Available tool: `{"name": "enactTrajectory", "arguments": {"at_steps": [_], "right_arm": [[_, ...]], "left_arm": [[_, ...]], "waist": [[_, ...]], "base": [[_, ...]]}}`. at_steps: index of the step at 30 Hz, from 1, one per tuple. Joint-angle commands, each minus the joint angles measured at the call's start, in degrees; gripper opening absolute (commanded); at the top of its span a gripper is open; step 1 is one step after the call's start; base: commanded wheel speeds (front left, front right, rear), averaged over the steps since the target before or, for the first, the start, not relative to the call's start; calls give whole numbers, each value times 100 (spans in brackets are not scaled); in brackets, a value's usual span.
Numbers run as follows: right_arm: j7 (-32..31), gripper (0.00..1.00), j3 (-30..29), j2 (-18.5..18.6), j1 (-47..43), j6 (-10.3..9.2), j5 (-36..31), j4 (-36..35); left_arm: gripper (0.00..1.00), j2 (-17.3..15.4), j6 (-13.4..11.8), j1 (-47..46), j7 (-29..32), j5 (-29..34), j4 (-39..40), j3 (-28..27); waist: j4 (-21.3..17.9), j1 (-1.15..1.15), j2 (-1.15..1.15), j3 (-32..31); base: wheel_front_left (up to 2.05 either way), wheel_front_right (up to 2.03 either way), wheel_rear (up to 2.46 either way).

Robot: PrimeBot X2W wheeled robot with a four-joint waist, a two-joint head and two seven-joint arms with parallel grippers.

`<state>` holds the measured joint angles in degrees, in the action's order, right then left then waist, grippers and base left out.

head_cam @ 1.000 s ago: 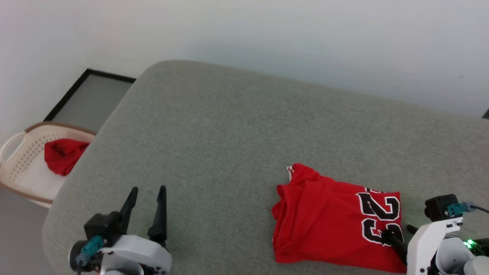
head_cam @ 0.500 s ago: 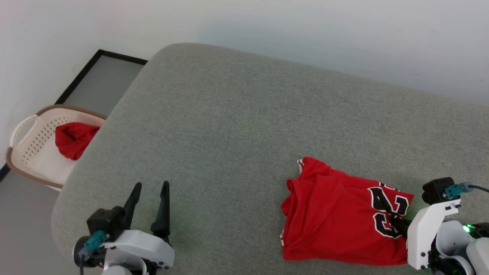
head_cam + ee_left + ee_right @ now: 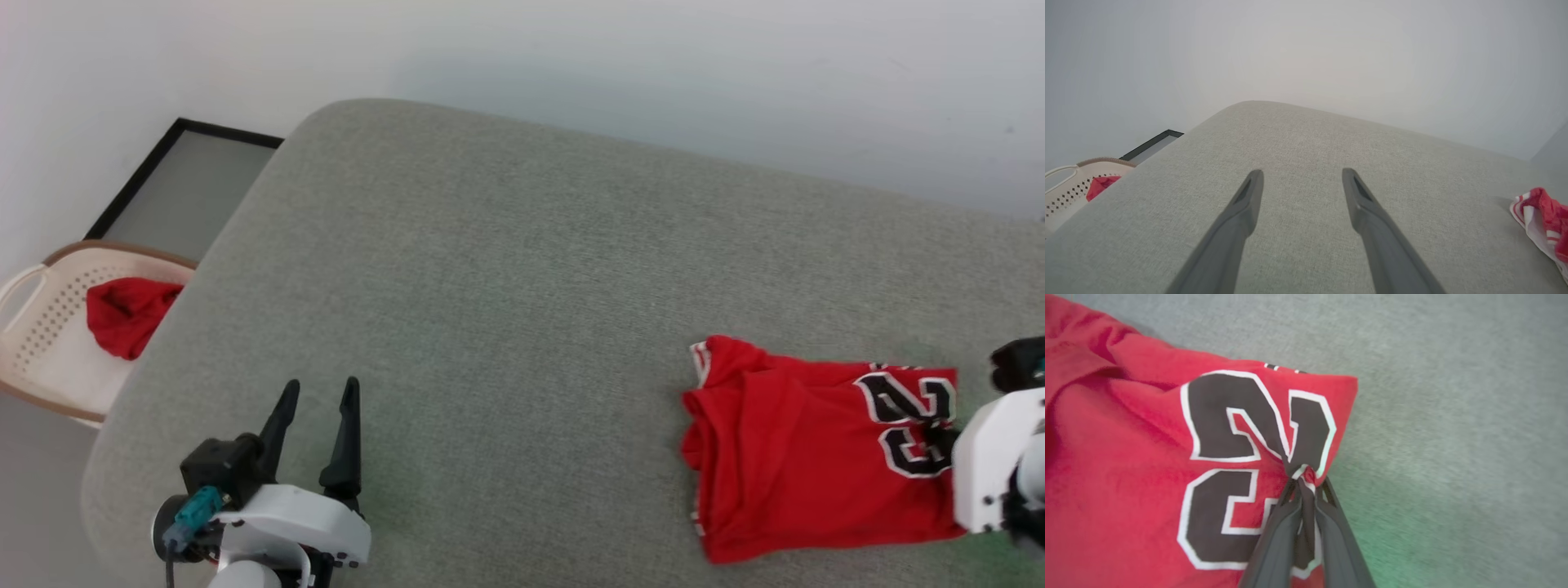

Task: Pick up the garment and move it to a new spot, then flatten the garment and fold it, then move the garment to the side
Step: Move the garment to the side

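Observation:
The garment [image 3: 800, 465], a red folded jersey with black white-outlined numerals, lies on the grey padded surface [image 3: 506, 278] at the right. My right gripper [image 3: 940, 441] is at its right edge, partly off the picture. In the right wrist view the right gripper [image 3: 1306, 481] is shut on a pinched fold of the garment [image 3: 1126, 457] beside the numerals. My left gripper [image 3: 321, 392] stands open over bare surface at the lower left, far from the garment. In the left wrist view the left gripper [image 3: 1302, 175] holds nothing, and a striped edge of the garment [image 3: 1541, 212] shows at the far right.
A cream perforated basket [image 3: 41, 327] holding a red cloth [image 3: 118, 314] stands on the floor past the surface's left edge. A black-framed panel [image 3: 175, 192] leans behind it. A pale wall runs along the far side.
My right gripper has shut on the garment's right edge and drawn it to the right across the surface. The head camera swayed. The left gripper stays open and still.

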<state>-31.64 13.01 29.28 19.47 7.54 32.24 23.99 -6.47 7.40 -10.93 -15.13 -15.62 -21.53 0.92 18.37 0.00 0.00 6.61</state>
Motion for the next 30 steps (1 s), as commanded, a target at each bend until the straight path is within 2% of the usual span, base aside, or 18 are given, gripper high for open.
{"name": "enactTrajectory", "arguments": {"at_steps": [1,7,18,30], "right_arm": [[-16,0,-49,53,74,-9,6,10],[-6,0,-189,577,266,-9,20,18],[238,0,-216,1806,832,-9,-6,355],[606,0,-52,2764,1494,-9,-242,925]], "left_arm": [[100,-15,13,-43,4,14,9,-3],[100,-39,12,-51,4,28,50,7],[100,-65,13,-303,5,-15,146,60],[100,-41,12,-662,5,51,303,192]], "waist": [[-59,0,0,-8],[-298,0,0,57],[-647,0,0,436],[-831,0,0,1016]], "base": [[0,0,0],[0,0,0],[0,0,0],[0,0,0]]}}
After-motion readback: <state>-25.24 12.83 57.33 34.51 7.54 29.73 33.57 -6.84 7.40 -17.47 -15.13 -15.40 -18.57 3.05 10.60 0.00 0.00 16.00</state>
